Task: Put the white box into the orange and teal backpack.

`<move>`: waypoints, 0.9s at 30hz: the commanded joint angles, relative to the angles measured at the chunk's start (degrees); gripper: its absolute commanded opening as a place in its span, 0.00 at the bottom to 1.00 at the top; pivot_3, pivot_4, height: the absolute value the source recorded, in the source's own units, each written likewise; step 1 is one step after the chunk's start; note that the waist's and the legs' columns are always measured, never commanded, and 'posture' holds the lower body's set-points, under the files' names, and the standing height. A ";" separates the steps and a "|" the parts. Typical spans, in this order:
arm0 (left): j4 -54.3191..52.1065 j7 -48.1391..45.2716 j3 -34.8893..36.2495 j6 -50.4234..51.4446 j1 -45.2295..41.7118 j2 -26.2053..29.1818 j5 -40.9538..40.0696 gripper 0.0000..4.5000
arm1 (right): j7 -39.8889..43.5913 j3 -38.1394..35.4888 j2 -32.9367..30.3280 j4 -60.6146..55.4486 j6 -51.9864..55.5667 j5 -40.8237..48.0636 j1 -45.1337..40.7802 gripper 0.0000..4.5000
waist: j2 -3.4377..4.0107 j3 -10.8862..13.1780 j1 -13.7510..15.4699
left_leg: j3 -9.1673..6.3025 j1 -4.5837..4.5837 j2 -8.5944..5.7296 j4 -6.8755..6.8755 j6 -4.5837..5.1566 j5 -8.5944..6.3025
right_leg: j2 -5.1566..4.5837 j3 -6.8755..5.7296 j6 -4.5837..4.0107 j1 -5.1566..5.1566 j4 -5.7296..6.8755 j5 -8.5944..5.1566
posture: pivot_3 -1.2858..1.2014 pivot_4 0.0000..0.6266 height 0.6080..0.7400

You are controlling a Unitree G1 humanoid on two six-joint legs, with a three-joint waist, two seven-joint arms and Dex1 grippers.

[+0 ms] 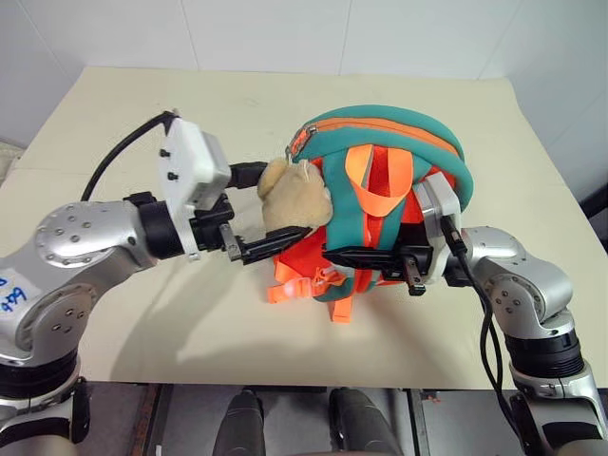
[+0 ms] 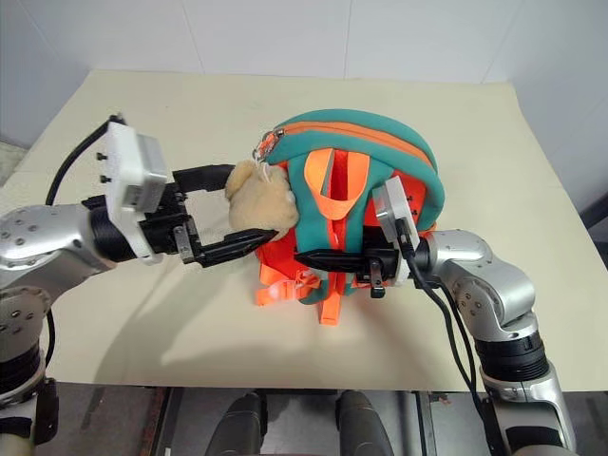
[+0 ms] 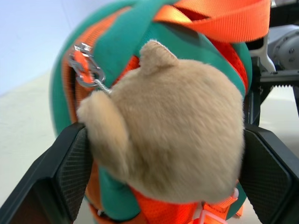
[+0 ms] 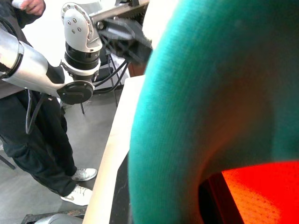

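Holding the orange and teal backpack (image 1: 385, 204) steady at frame centre, right jaws (image 1: 366, 255) clamp its strap; left jaws (image 1: 261, 211) gape around the plush animal (image 1: 294, 195).

My arms are brushed silver metal, built of rounded joint housings ringed with small dark screws, with black collars between the segments. The left forearm (image 1: 90, 237) carries a white sticker with blue handwritten marks at about 9 o'clock in the head view. A white boxy camera module (image 1: 195, 169) with dark screw holes sits on the left wrist, a thick black cable looping off it. The left pincer (image 1: 249, 214) has two black fingers with finely textured pads (image 3: 77, 172). The right wrist module (image 1: 432, 211) is white too, and black cables trail down the right forearm (image 1: 518, 280). The right pincer (image 1: 370, 256) is black with a toothed edge.
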 commanded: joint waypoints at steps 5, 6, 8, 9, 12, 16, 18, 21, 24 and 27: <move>0.40 -0.72 -2.14 -1.86 -3.29 1.26 4.54 0.65 | -0.35 -0.74 0.53 -1.41 -1.44 -0.03 -0.10 0.00 | 0.00 0.00 0.08 | 0.00 -0.01 0.00 0.03 0.00 0.00 | -0.01 0.00 0.01 0.02 -0.03 0.01 | 0.52 0.24 1.00; 0.49 -0.96 -2.12 -2.06 -3.38 1.40 4.94 0.58 | -0.46 -0.72 0.58 -1.46 -1.48 -0.06 -0.05 0.00 | 0.00 0.00 0.09 | 0.00 -0.01 0.00 0.03 0.00 0.00 | -0.01 0.00 0.01 0.02 -0.02 0.01 | 0.52 0.24 1.00; 0.20 -1.63 -1.66 -2.20 -3.38 1.64 4.86 0.46 | -0.60 -0.66 0.66 -1.53 -1.52 -0.05 0.01 0.00 | 0.00 0.00 0.08 | 0.00 -0.01 0.00 0.03 0.00 0.00 | -0.01 0.00 0.01 0.02 -0.02 0.01 | 0.52 0.24 1.00; -0.08 -1.84 -1.26 -2.03 -3.42 1.71 4.47 0.40 | -0.62 -0.67 0.66 -1.57 -1.53 -0.02 0.05 0.00 | 0.00 0.00 0.09 | 0.00 -0.01 0.00 0.03 0.00 0.00 | -0.01 0.00 0.01 0.02 -0.02 0.01 | 0.52 0.24 1.00; -0.33 -2.41 0.21 -1.20 -3.78 2.34 2.87 0.29 | -0.55 -0.79 0.60 -1.69 -1.55 0.14 0.33 0.00 | 0.00 0.00 0.08 | 0.00 -0.01 0.00 0.03 0.00 0.00 | -0.01 0.00 0.01 0.02 -0.02 0.01 | 0.52 0.24 1.00; 0.94 -5.73 4.35 0.53 -3.87 5.16 -1.92 0.26 | -0.06 -1.03 0.46 -1.93 -1.59 0.67 1.25 0.00 | 0.00 0.00 0.00 | 0.00 -0.02 0.00 0.02 0.00 0.00 | -0.01 0.00 0.01 0.01 -0.03 0.01 | 0.52 0.24 1.00; 1.54 -7.43 5.88 1.24 -3.26 6.77 -3.72 0.25 | 0.02 -1.17 0.53 -1.98 -1.53 0.99 1.64 0.00 | 0.00 0.00 0.02 | 0.00 -0.01 0.00 0.00 0.00 0.00 | -0.01 0.00 0.01 0.01 -0.03 0.00 | 0.52 0.24 1.00; 4.27 -10.20 9.71 1.27 -2.79 8.60 -6.69 0.25 | 0.70 -1.87 0.77 -1.95 -2.10 1.72 3.13 0.00 | 0.01 0.01 0.01 | 0.01 -0.01 0.00 0.00 0.01 0.00 | -0.01 0.00 0.01 0.01 -0.04 0.00 | 0.52 0.24 1.00; 7.00 -11.92 11.86 0.54 -2.78 9.68 -7.76 0.25 | 0.45 -2.51 1.23 -2.28 -2.47 2.50 3.95 0.00 | 0.01 0.01 -0.03 | 0.01 -0.01 0.00 0.01 0.01 -0.01 | -0.01 -0.01 0.01 0.01 -0.04 0.00 | 0.52 0.24 1.00; 10.70 -14.29 15.07 0.03 -2.38 10.21 -9.92 0.25 | 0.17 -3.12 1.42 -2.90 -2.62 3.19 4.65 0.00 | 0.01 0.01 -0.09 | 0.01 -0.01 0.00 0.00 0.02 -0.01 | 0.00 -0.01 0.01 0.00 -0.04 0.00 | 0.52 0.24 1.00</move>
